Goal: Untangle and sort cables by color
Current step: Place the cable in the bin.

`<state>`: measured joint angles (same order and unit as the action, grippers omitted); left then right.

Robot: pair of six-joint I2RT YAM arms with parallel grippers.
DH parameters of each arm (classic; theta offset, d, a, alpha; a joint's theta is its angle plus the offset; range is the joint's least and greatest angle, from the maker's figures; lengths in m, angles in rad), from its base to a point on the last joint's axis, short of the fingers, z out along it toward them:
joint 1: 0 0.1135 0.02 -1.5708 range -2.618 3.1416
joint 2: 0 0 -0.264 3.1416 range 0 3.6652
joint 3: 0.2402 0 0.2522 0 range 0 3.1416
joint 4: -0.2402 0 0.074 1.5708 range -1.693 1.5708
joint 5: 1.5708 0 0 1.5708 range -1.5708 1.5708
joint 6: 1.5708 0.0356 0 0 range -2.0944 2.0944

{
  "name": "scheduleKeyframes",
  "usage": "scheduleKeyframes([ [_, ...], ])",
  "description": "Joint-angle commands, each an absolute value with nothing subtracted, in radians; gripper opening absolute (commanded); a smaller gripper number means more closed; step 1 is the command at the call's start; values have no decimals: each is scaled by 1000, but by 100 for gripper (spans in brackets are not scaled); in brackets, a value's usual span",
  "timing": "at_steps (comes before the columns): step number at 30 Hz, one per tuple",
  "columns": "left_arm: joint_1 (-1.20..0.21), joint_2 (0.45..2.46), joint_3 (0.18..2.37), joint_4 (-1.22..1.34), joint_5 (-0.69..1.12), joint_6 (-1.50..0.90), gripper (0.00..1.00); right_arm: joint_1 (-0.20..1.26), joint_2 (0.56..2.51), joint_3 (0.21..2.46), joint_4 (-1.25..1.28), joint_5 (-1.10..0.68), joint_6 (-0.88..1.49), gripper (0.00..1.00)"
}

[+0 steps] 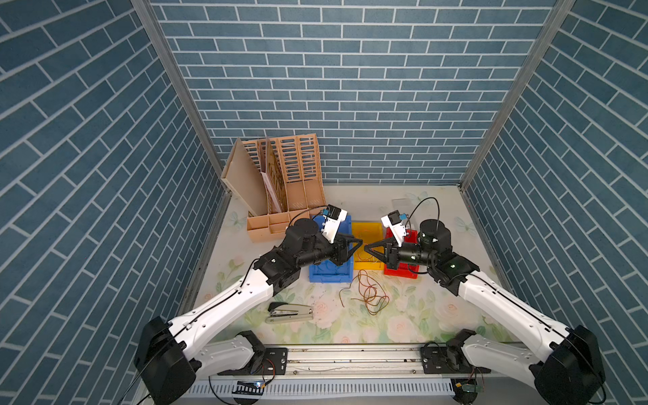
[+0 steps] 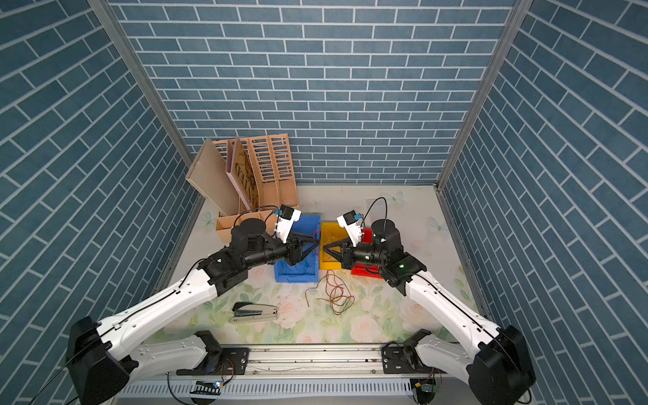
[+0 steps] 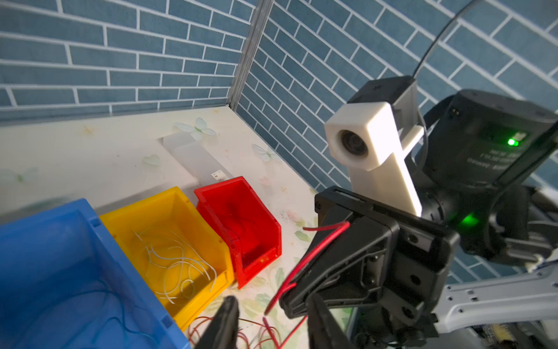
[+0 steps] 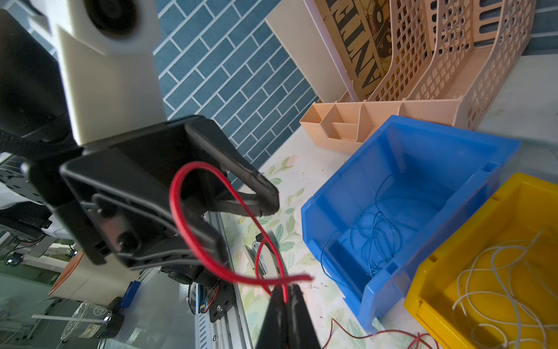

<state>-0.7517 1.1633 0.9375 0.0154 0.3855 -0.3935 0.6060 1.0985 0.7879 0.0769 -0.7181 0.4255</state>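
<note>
Plain only from the wrists: right end effector (image 4: 285,291) clamped on a bright red cable (image 4: 178,211), looped in mid-air past the left end effector (image 4: 246,226), fingers apart. Shows that red cable (image 2: 317,242) in a top view as no more than a faint line between the two tips. Elsewhere, thin blue cables (image 4: 374,232) coiled in the blue bin (image 4: 332,217), whitish cables (image 3: 175,260) in the yellow bin (image 3: 142,206), a red-brown tangle (image 1: 371,296) loose on the floral surface (image 1: 438,308) just in front of the bins.
</note>
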Motion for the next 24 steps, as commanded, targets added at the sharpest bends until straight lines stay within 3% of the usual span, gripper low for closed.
scheduleKeyframes([
  [1,-755,1162,968,18,392,-384,61,611,1072,817,52,-681,394,0],
  [6,-755,1111,946,32,349,-364,100,611,1075,844,-32,-598,375,0],
  [24,-755,895,804,48,24,-447,100,529,1073,933,-297,-207,398,0],
])
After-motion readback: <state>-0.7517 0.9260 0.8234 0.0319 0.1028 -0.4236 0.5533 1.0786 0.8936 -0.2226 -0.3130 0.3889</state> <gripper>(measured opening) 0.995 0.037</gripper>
